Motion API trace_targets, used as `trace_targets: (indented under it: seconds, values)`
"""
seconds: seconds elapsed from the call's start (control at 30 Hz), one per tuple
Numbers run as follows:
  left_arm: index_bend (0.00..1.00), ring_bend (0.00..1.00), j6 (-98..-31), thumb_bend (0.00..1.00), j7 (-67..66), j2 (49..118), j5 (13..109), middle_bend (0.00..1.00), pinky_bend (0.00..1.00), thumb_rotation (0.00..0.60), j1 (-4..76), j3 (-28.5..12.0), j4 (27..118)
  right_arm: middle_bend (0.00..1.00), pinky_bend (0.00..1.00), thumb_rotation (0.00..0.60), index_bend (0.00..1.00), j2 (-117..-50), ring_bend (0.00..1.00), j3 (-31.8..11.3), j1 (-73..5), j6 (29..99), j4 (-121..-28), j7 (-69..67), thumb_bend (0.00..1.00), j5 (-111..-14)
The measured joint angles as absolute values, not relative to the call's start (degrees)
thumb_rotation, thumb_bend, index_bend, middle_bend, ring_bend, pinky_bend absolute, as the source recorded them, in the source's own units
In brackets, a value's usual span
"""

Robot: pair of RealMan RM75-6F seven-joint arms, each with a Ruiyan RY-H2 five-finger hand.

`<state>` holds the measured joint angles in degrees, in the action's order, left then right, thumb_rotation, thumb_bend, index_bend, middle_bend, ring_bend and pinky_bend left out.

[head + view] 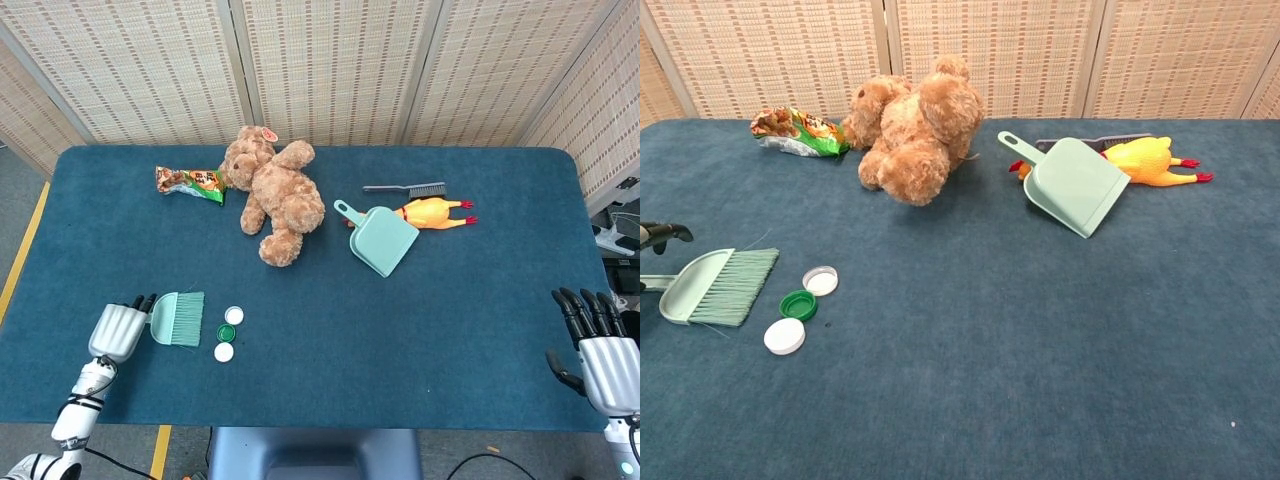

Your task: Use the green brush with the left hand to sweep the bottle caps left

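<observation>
The green brush (178, 318) lies flat at the table's front left, bristles pointing right toward three bottle caps. These are a white cap (234, 315), a green cap (227, 333) and another white cap (224, 352), clustered just right of the bristles. In the chest view the brush (720, 287) and the caps (798, 304) lie the same way. My left hand (118, 330) sits at the brush's handle end, fingers stretched over it; one dark fingertip (665, 233) still shows above the handle, apart from it. My right hand (600, 350) holds nothing, fingers spread, at the front right edge.
A teddy bear (272, 195) and a snack packet (190, 181) lie at the back left. A green dustpan (382, 238), a rubber chicken (432, 212) and a dark brush (405, 188) lie at the back right.
</observation>
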<state>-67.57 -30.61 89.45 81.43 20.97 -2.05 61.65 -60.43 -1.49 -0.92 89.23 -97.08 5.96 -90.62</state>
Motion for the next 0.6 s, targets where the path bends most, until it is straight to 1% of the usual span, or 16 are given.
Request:
trace_targets:
  seconds: [0.4, 0.6]
  values:
    - [0.24, 0.66, -67.31, 0.41, -31.09, 90.5, 80.98, 0.31, 0.75, 0.6, 20.54, -1.25, 57.13, 0.06, 0.0, 0.6, 0.0, -60.07, 0.0, -0.94, -1.06, 88.32, -97.64, 5.64, 0.26, -91.15]
    - [0.29, 0.68, -67.27, 0.41, -29.99, 91.93, 81.44, 0.35, 0.76, 0.6, 20.79, -1.03, 53.88, 0.06, 0.0, 0.6, 0.0, -59.98, 0.0, -0.78, -1.09, 87.94, -97.76, 5.58, 0.26, -91.15]
